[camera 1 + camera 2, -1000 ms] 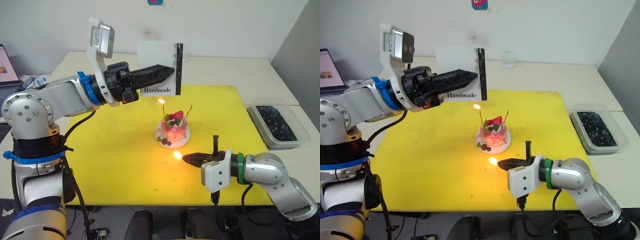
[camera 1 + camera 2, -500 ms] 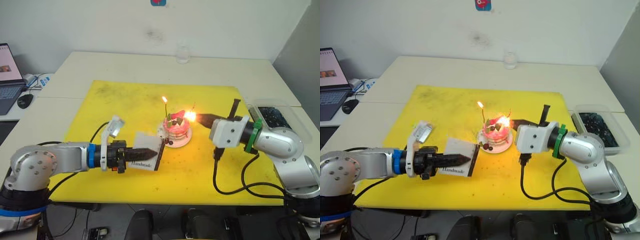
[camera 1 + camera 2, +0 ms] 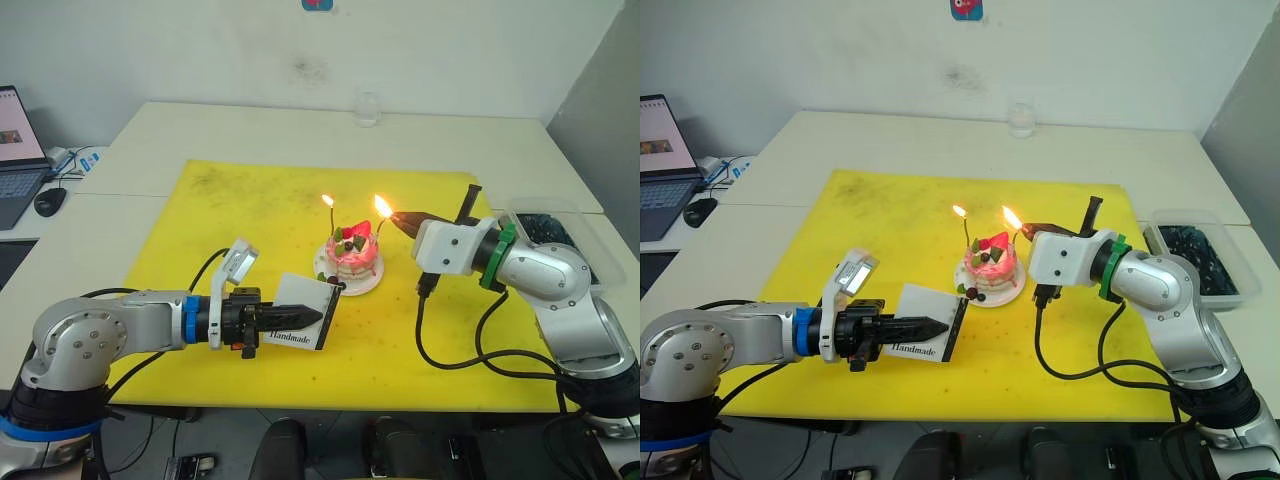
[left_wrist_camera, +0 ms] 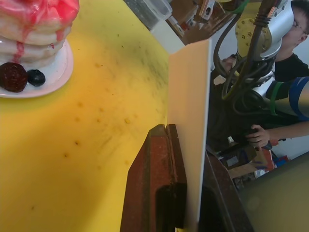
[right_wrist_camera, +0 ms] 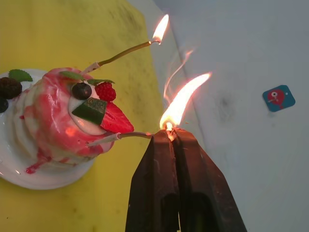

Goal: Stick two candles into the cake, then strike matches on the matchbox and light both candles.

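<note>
Pink cake (image 3: 352,257) mid yellow mat (image 3: 200,250), left candle (image 3: 330,212) lit, right gripper (image 5: 169,137) fingers clamped on flaming match (image 5: 168,128) at second candle (image 5: 128,136), left gripper (image 3: 318,320) pinching matchbox (image 3: 305,324) near mat's front edge.

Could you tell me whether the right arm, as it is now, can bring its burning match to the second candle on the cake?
Probably yes. The right claw, shut on the burning match, already has its tip at the top of the unlit candle in the cake, with nothing between them. The other candle burns clear of it.

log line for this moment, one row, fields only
left gripper: shut on matchbox | right gripper: shut on burning match, flame at second candle tip | first candle: lit | cake
</note>
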You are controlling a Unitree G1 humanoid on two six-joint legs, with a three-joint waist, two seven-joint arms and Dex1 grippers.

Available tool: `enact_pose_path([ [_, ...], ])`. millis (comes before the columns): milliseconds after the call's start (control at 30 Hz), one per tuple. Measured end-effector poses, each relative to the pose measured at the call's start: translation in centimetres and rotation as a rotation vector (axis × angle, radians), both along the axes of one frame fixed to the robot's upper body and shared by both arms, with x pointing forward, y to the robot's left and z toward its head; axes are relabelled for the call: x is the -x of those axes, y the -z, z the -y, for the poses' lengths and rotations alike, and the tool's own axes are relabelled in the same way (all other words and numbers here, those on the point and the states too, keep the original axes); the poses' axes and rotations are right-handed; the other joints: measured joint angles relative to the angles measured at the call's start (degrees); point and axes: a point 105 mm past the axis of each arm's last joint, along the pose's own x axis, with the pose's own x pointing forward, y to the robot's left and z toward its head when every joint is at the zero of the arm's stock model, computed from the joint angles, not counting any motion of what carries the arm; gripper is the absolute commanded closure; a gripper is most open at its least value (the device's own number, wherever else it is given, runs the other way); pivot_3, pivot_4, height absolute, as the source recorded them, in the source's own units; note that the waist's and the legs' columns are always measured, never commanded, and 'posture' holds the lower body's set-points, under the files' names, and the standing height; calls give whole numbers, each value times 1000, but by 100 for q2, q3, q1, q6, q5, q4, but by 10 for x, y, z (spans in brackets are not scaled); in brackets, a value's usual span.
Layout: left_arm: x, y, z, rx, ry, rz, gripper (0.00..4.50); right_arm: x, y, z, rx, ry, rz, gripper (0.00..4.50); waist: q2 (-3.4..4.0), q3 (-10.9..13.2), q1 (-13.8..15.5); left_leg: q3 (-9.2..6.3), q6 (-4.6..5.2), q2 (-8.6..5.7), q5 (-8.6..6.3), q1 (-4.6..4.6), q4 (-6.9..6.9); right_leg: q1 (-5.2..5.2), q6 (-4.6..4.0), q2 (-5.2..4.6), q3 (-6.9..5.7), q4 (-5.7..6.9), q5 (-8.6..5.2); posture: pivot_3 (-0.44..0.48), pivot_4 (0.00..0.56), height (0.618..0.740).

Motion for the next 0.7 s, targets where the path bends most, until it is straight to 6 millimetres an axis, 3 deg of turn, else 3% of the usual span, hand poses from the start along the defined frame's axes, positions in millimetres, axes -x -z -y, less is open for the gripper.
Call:
enact_pose_path([
  [700,-2,1,6,14,10,7,4500,-7,3,4,14,22,16,4490,0,0,0,-1,0,0,0,0,0,0,0,2,-1,0,0,0,150,740],
])
